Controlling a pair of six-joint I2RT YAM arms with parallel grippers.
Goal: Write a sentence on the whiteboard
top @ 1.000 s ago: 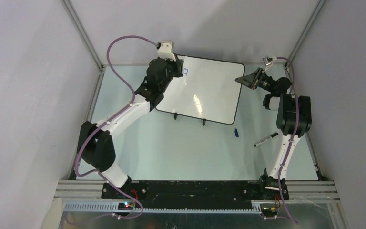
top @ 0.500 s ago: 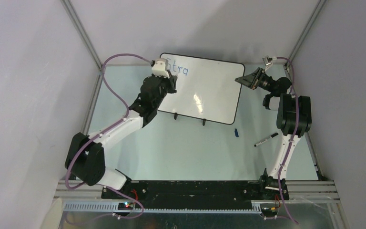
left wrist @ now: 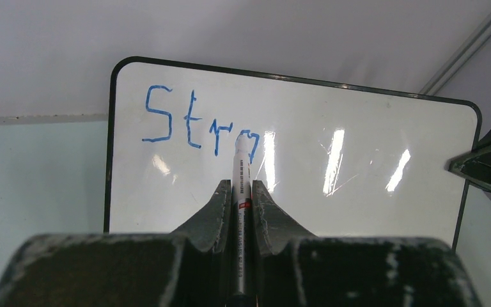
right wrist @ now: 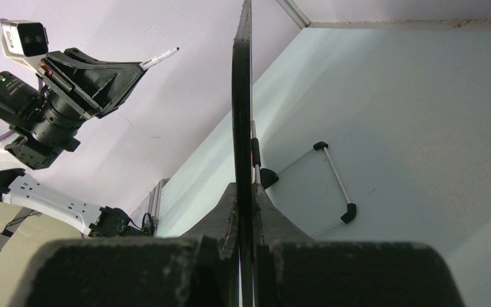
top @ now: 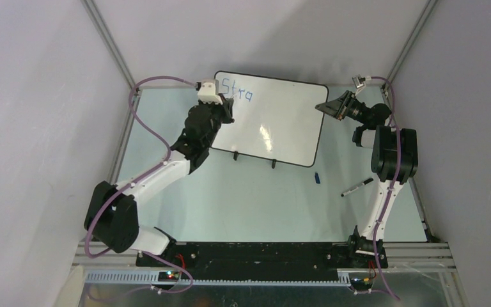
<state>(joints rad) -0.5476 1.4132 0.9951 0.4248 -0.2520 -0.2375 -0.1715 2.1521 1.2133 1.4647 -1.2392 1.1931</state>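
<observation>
One whiteboard (top: 281, 128) stands at the back of the table (top: 243, 198), its sentence (left wrist: 195, 125) just "Stra". The left gripper (left wrist: 241, 192) squeezes one marker (left wrist: 241, 163); the right gripper (right wrist: 243, 195) squeezes the board's edge. A second marker (top: 357, 187) and one blue cap (top: 317, 178) lie nearby.

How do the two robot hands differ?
The left gripper pinches a marker, its tip by the blue letters; the right gripper pinches the whiteboard by its rim. The left gripper is at the board's left side, the right gripper at its right edge. Both are shut.
</observation>
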